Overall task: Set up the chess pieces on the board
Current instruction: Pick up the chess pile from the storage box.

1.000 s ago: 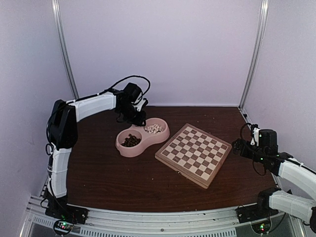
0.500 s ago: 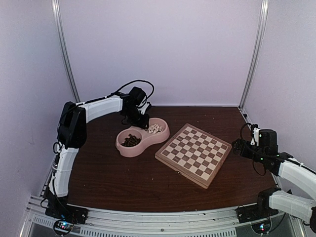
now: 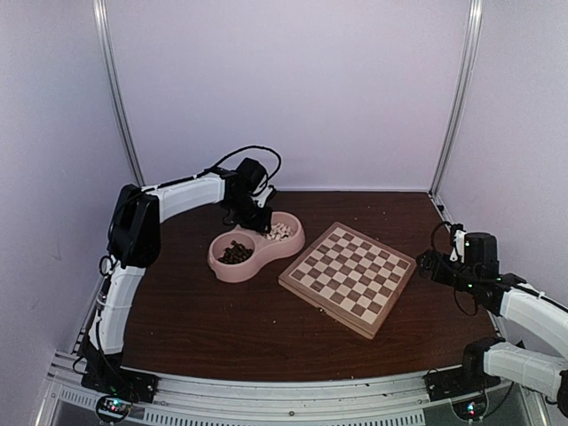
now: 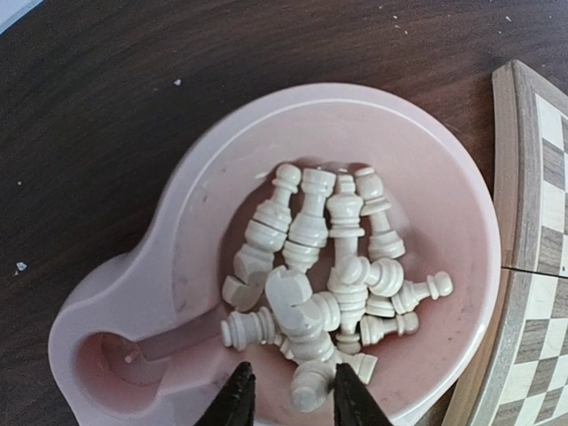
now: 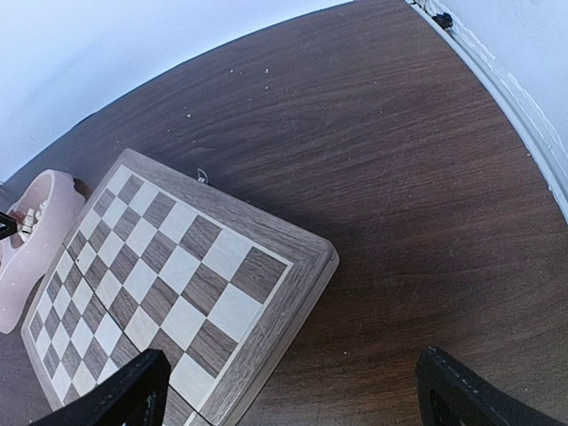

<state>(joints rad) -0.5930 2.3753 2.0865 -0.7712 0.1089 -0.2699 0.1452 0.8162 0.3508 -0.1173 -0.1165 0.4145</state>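
Several cream-white chess pieces (image 4: 328,257) lie heaped in one bowl of a pink double-bowl dish (image 4: 204,177). From above, this cream heap (image 3: 278,232) is in the dish's right bowl, and dark brown pieces (image 3: 235,253) fill the left one. My left gripper (image 4: 293,373) hangs just over the heap, narrowly open. One cream piece (image 4: 312,388) lies between its black fingers (image 4: 238,395), close to the right one and not clamped. The board (image 3: 349,278) lies bare at mid-table. My right gripper (image 5: 293,355) stands wide open and empty beside the board's right corner (image 5: 302,257).
The pink dish (image 3: 226,266) sits left of the board, nearly touching its edge (image 4: 532,177). Bare dark wood table (image 3: 222,328) lies in front of both. White walls and metal frame posts (image 3: 455,98) close off the back and sides.
My left arm has swung right from behind the dish and dropped over the bowl of cream pieces, its jaws narrowing slightly. The right arm has not moved.
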